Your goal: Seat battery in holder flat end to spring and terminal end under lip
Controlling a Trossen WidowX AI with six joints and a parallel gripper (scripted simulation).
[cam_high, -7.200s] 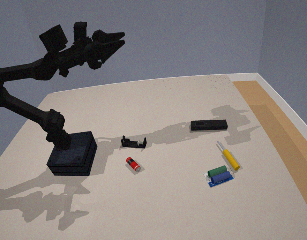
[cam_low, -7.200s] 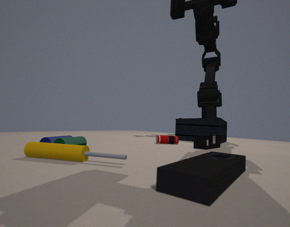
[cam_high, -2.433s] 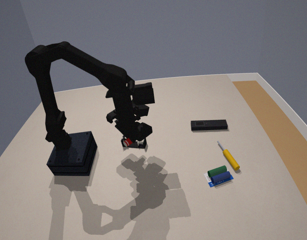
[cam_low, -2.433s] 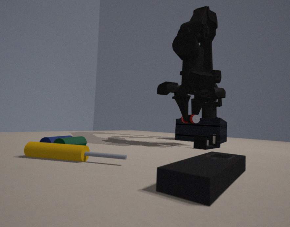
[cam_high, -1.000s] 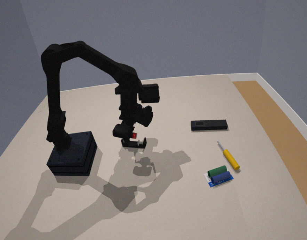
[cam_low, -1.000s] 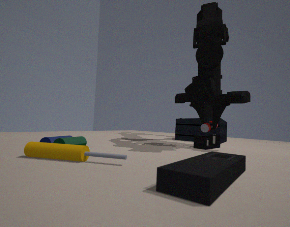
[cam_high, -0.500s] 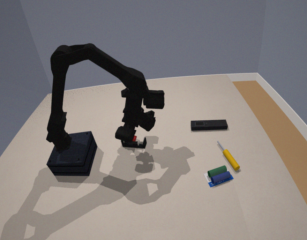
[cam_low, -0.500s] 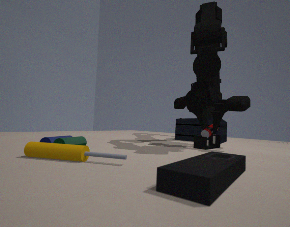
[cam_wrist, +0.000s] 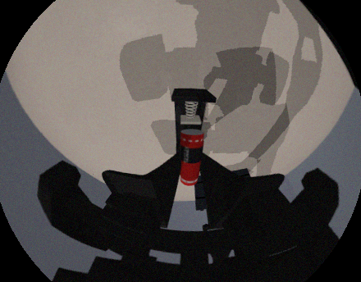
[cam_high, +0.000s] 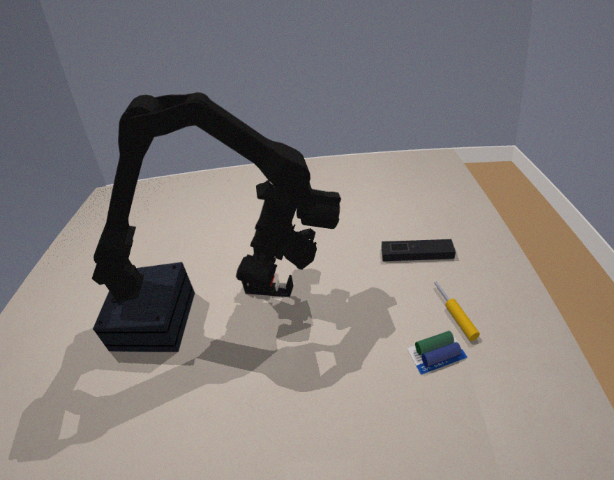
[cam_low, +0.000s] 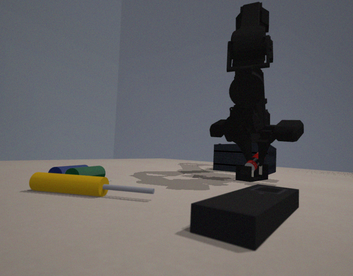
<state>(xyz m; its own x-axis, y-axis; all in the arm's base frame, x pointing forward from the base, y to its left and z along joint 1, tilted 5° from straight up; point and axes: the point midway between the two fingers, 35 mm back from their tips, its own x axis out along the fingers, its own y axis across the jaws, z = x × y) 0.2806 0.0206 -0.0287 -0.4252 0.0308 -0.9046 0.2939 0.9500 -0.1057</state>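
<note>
My gripper [cam_low: 255,160] [cam_wrist: 190,155] is shut on the red and black battery [cam_low: 251,163] [cam_wrist: 192,155], low over the black holder [cam_high: 268,291] [cam_low: 243,173] [cam_wrist: 189,94]. In the exterior view, the battery slants, its grey flat end lower and its other end higher. In the wrist view, the flat end faces the pale spring plate [cam_wrist: 190,120] and the coil spring [cam_wrist: 191,109], just short of the plate in the picture. In the top view, only a red sliver of the battery shows. The fingers hide the lip and terminal end; whether the battery touches the holder cannot be told.
A black box with a small panel [cam_high: 418,250] [cam_low: 245,205] lies beyond the holder. A yellow screwdriver [cam_high: 461,318] [cam_low: 65,184] lies near a blue and white card [cam_high: 442,365], with green [cam_high: 435,342] and blue [cam_high: 441,354] cylinders on it. The arm's base [cam_high: 142,304] is left.
</note>
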